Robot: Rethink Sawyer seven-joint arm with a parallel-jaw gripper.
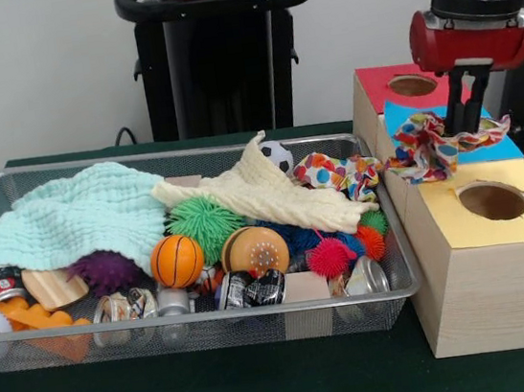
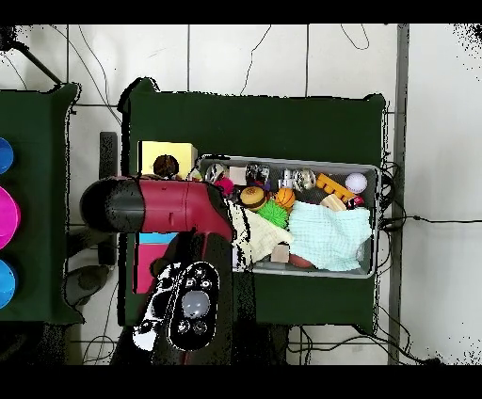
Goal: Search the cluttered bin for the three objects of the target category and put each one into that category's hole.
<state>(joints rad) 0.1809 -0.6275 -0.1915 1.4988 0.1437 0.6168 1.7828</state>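
Observation:
My gripper is shut on a white polka-dot cloth and holds it just above the blue-topped box, behind the yellow-topped box. The round hole in the yellow top is open and uncovered; it also shows in the overhead view. A second polka-dot cloth lies over the right end of the wire mesh bin, next to the cream cloth. I see no third one. In the overhead view my arm hides the gripper and the held cloth; the bin lies to the arm's right.
A mint green waffle cloth and a cream knitted cloth cover the bin's back. In front lie a small basketball, spiky balls, cans and wooden blocks. The blue-topped box and the red-topped box's hole stand behind the yellow one.

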